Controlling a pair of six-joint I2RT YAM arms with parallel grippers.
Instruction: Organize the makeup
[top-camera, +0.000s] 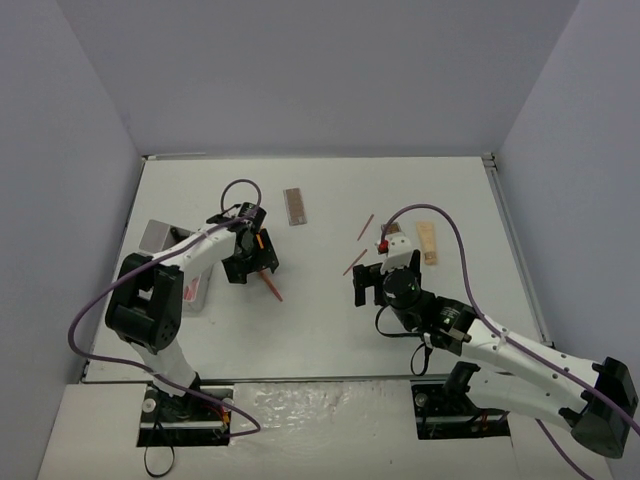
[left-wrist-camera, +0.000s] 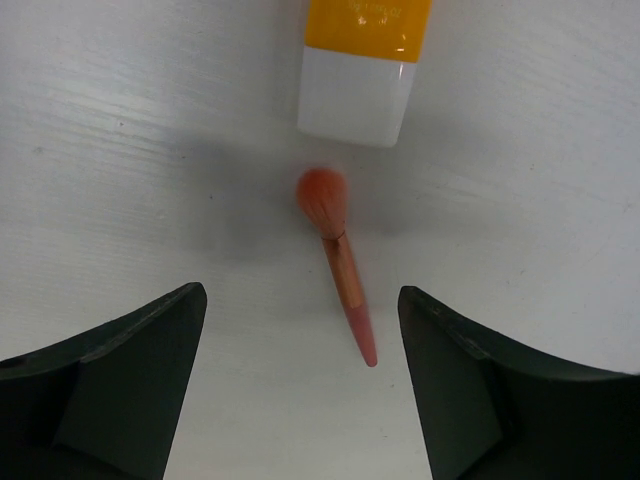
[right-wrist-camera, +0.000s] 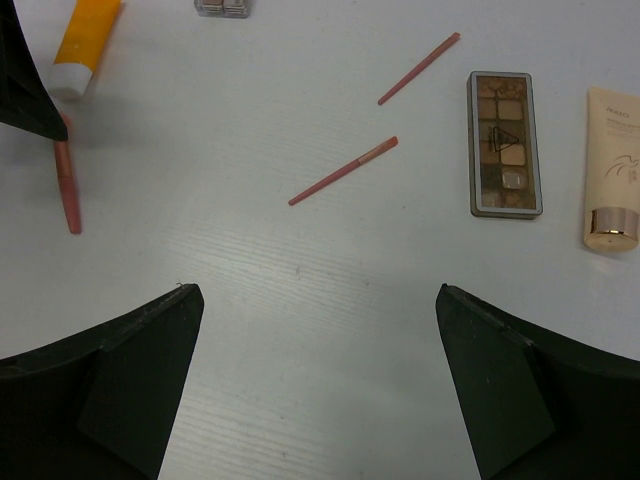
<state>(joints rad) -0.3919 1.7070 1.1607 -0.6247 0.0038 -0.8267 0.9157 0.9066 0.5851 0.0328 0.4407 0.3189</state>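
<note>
White surface (top-camera: 330, 330), pale grey walls on three sides. L arm reaches over the left-centre area, R arm over centre-right.

L pincer (left-wrist-camera: 300, 300): jaws wide apart, nothing gripped. It hangs above the pink brush (left-wrist-camera: 340, 265), which lies flat on the surface between the two fingers and touches neither. Bristle end points at the white cap of the orange tube (left-wrist-camera: 360, 70), w/ a small gap between them. Both sit left of centre.

R pincer (right-wrist-camera: 317, 295): jaws wide apart, empty, only bare surface between the fingers.

R wrist view, ahead of the fingers:
- near stick (right-wrist-camera: 343, 171) and far stick (right-wrist-camera: 418, 68): thin, pinkish-red, lying apart on roughly the same diagonal, approx mid-surface.
- eyeshadow palette (right-wrist-camera: 505, 143): brown pans visible, just beside the sticks on the right-edge side.
- beige tube (right-wrist-camera: 612, 165): next to the palette, not touching, gold cap end toward the camera.

Second palette (top-camera: 294, 207) lies alone toward the far edge, left of centre.

Translucent box (top-camera: 158, 238) at left edge, partly hidden by L arm; contents can't be made out.
</note>
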